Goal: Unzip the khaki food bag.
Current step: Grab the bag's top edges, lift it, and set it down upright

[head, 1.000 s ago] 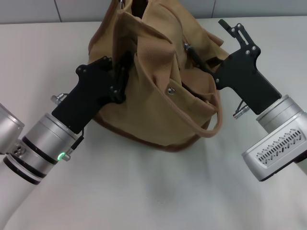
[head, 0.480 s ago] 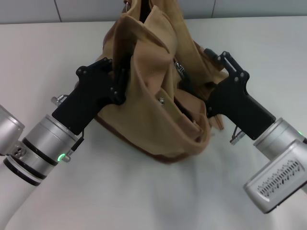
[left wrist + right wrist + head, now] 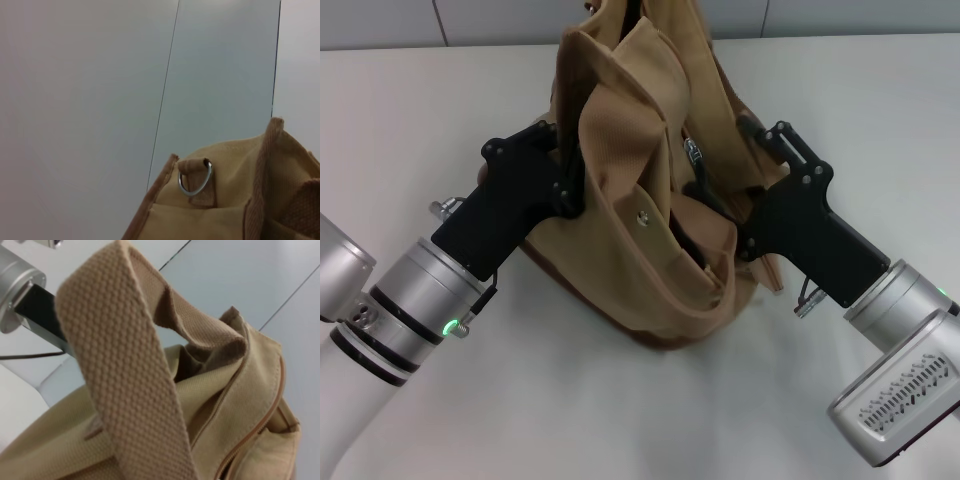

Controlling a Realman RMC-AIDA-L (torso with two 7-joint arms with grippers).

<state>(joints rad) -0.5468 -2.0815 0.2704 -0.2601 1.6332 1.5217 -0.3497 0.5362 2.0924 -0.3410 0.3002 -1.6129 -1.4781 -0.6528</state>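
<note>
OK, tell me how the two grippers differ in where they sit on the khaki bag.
The left gripper presses into the khaki food bag's left side near the handle; the right gripper reaches into the right side by the silver zipper pull. The left gripper's body slants up to the right, the right gripper's up to the left. Only the left one has its fingertips hidden in canvas folds.

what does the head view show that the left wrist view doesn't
Only the head view shows both arms at the khaki food bag: the left gripper pressed into its left side, the right gripper reaching into its right side, plus the metal snap, the zipper pull and the table. Only the left wrist view shows a metal ring on a fabric tab at the bag's edge, with a panelled wall behind. Both show the tan canvas.
</note>
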